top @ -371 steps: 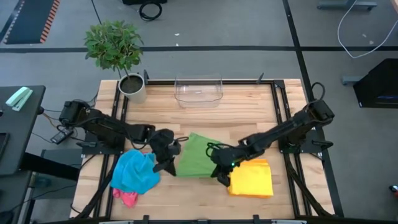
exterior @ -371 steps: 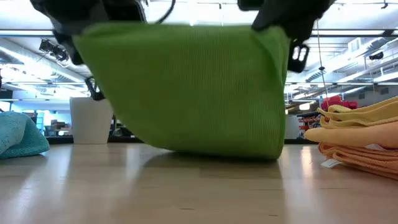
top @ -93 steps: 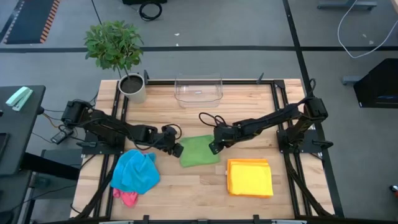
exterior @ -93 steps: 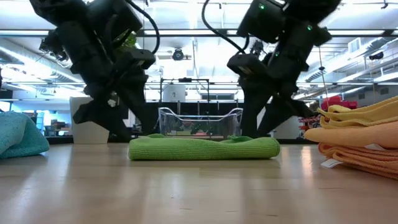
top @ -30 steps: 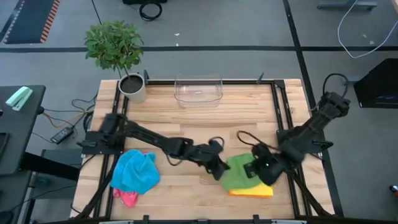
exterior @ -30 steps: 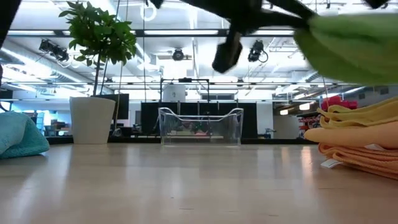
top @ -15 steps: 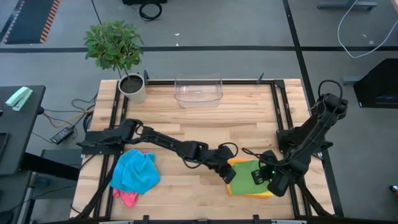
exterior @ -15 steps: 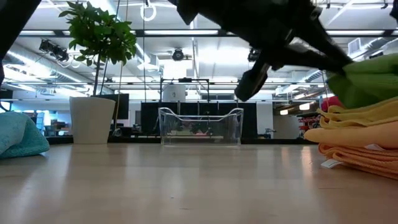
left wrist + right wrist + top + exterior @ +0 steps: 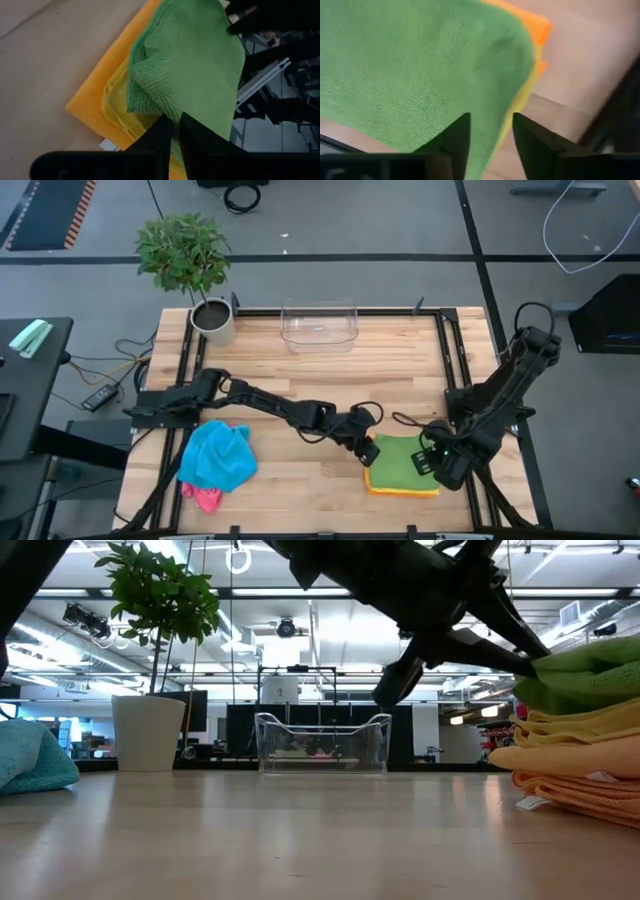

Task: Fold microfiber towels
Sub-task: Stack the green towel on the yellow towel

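The pale wooden slatted counter [image 9: 300, 370] carries everything, and the landmark here is the stack of folded yellow and orange microfiber towels [image 9: 580, 775] lying near the counter's front right corner. On top of that stack rests the folded green microfiber towel [image 9: 395, 452], covering most of it, with yellow edges showing at the front and left. Well to the left of the stack, near the front left corner, sits a crumpled turquoise microfiber towel [image 9: 216, 455] with a pink microfiber towel [image 9: 205, 498] peeking from under it, both unfolded. Far behind the stack, at the back edge, stand a clear plastic bin [image 9: 319, 325] and a white pot with a leafy green plant [image 9: 212, 320]. The left claw [image 9: 366, 448] reaches across to the stack's left edge; its fingers stand narrow, only a slit apart, right at the green towel's folded corner. The right claw [image 9: 430, 460] is at the stack's right edge with its fingers parted over the green cloth, gripping nothing. The step in hand looks like releasing the green towel squarely onto the stack. To do it well, both claws should open fully before lifting, then rise straight up so no fibre snags and drags the fold askew.
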`<state>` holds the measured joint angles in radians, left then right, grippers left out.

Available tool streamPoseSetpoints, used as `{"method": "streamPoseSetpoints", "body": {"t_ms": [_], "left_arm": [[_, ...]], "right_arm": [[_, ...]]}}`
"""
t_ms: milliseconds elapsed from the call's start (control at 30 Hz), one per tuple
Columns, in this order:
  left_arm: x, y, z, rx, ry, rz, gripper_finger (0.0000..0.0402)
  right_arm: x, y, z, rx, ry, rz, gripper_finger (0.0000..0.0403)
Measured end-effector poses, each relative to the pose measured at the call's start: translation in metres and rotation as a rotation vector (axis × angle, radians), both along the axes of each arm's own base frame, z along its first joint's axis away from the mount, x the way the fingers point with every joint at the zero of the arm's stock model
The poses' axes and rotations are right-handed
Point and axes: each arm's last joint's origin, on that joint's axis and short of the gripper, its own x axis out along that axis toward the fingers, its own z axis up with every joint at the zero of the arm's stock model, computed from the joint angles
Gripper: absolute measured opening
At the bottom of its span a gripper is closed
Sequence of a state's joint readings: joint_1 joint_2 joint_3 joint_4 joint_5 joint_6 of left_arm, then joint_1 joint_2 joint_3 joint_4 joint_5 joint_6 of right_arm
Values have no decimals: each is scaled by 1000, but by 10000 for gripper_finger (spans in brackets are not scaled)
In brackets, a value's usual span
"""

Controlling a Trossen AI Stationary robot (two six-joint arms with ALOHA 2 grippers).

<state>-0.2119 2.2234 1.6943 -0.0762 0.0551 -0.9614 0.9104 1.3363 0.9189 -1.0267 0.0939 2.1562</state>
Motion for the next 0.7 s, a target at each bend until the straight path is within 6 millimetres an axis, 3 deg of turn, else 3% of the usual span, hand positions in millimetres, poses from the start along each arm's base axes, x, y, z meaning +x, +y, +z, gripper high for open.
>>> {"method": "streamPoseSetpoints", "body": {"t_ms": [200,333,467,600,700], "left_arm": [[-1,8,1,21,12,-104,74],[-6,36,24,63,-4,-169,96],[-12,53,38,116,9,-146,101],[-9,33,45,127,-91,-203,78],[-6,16,31,120,-88,-251,36]], "right_arm": [[-9,-13,36,-17,-22,6,208],[-2,-5,46,16,-188,41,204],[7,6,37,19,-210,87,140],[12,15,24,-27,-165,128,34],[14,20,16,-40,-129,146,10]]}}
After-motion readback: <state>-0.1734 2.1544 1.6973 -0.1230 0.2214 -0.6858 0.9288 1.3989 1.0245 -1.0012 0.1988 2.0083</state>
